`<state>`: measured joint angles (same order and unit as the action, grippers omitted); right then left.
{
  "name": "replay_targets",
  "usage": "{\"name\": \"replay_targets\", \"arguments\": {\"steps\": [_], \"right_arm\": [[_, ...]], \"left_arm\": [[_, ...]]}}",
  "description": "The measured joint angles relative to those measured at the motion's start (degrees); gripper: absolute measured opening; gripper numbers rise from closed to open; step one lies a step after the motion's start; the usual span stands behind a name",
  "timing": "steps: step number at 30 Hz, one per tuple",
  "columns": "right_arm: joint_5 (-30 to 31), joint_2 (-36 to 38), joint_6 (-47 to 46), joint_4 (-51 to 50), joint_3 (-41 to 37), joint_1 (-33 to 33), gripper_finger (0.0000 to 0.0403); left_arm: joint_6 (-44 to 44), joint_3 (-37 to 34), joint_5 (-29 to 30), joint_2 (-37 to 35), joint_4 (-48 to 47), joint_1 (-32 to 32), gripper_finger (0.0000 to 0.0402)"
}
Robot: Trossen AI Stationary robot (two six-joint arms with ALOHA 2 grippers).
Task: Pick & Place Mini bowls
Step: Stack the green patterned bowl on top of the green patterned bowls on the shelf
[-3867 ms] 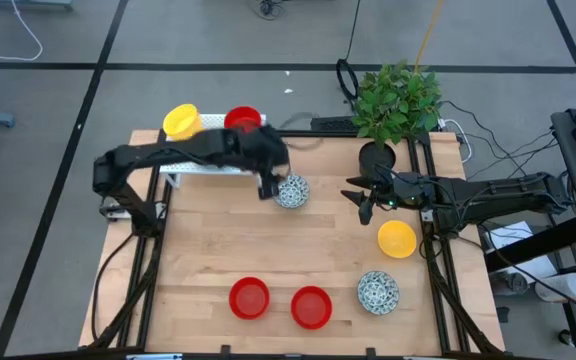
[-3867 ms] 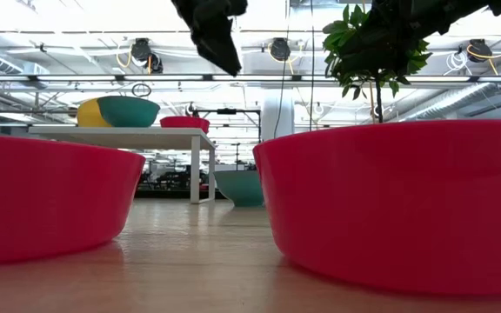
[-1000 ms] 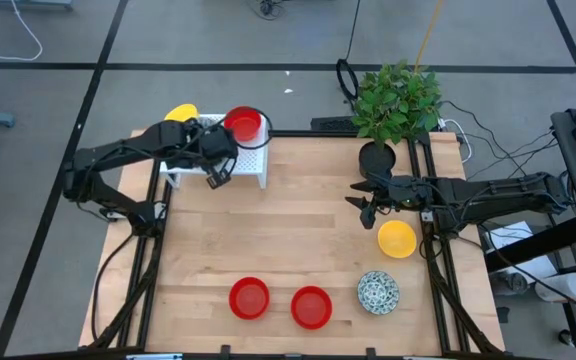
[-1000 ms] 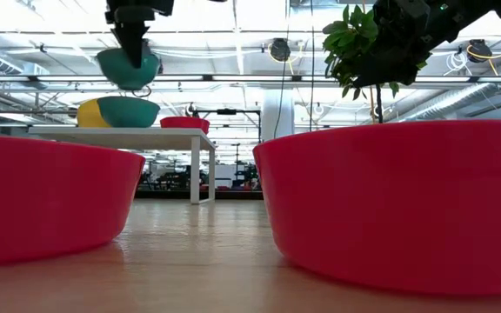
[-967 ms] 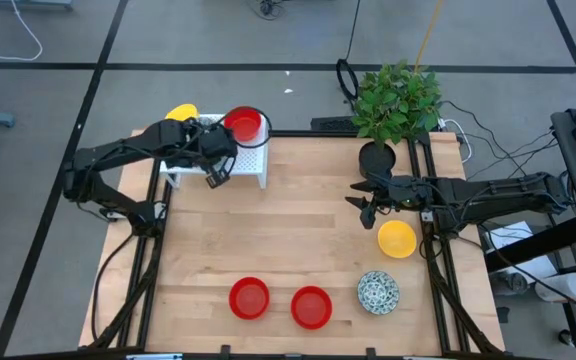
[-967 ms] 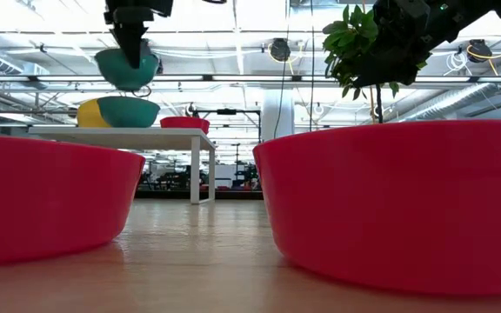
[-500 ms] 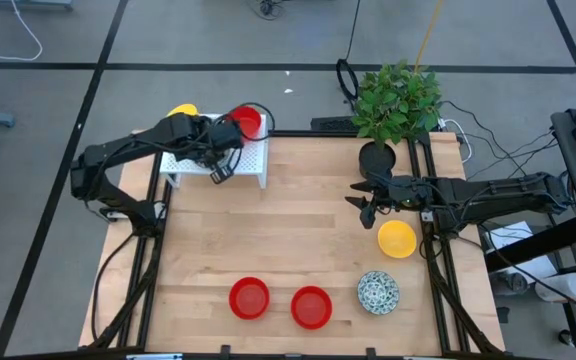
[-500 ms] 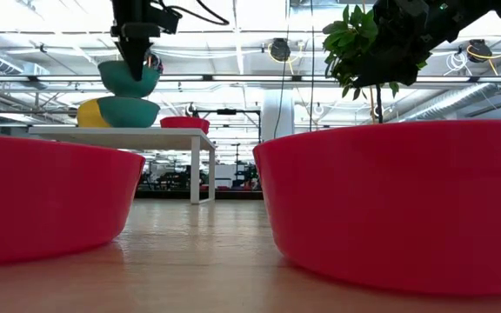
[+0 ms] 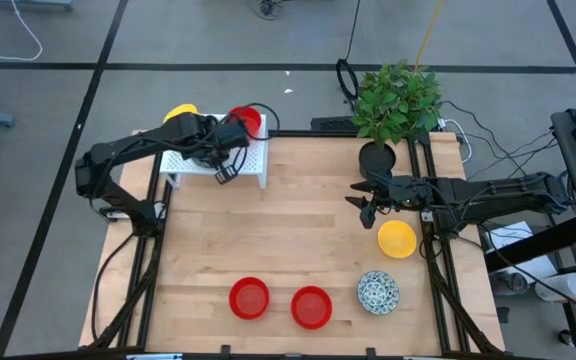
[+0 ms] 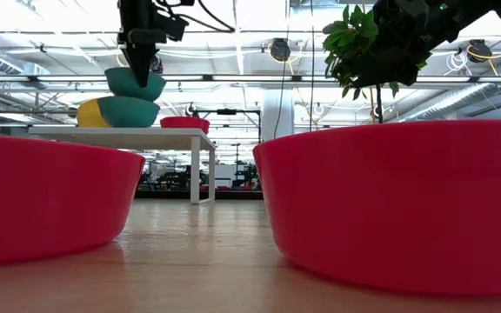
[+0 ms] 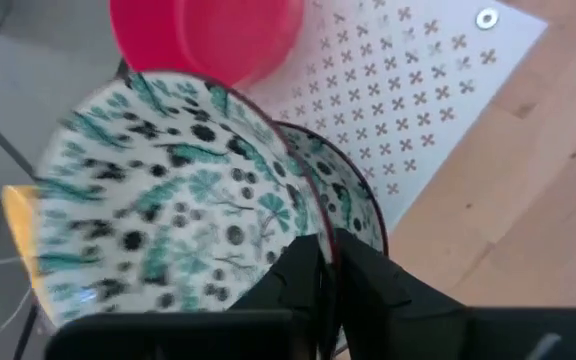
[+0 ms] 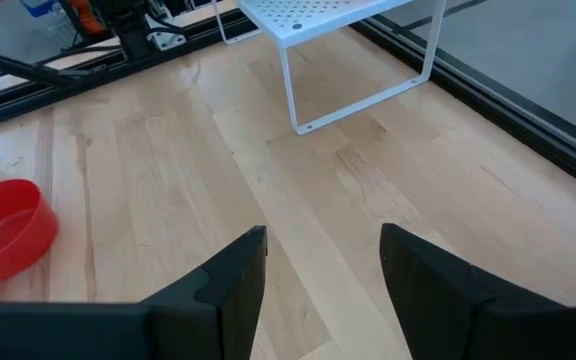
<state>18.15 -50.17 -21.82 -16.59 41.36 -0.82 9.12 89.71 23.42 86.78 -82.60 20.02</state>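
Speckled bowl pinched by left pincer, second beneath

Rack: we list it at the table's far left corner, carrying three bowls; the left gripper hangs over them, its held bowl just above another. Plant: far right corner. Near edge: two bowls side by side, a third rightward. Right edge: one bowl, right gripper beside it.
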Motion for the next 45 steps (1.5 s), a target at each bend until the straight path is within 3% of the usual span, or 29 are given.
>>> {"name": "replay_targets", "arguments": {"steps": [5,11,19,26,34,45], "right_arm": [[0.0,0.0,0.0,0.01,0.0,0.0,0.0185],[0.0,0.0,0.0,-0.01,0.0,0.0,0.0185],[0.0,0.0,0.19,-0.04,0.0,0.0,0.0185],[-0.02,0.0,1.5,-0.04,0.0,0.0,0.0185],[-0.04,0.0,1.51,-0.04,0.0,0.02,0.0185],[-0.15,0.0,1.51,-0.01,0.0,0.02,0.0185]], "left_arm": [[0.78,-0.04,-1.06,0.8,-0.15,0.21,0.0012],[2.16,-0.55,-1.3,1.23,-1.28,0.27,0.0039],[3.6,-4.82,-1.54,1.37,-0.67,0.27,0.0011],[3.69,-5.99,-0.81,1.38,0.59,0.27,0.0052],[4.45,-5.99,-0.66,1.38,1.35,0.25,0.0047],[4.72,-2.79,-0.54,1.31,0.15,0.25,0.0137]]}}
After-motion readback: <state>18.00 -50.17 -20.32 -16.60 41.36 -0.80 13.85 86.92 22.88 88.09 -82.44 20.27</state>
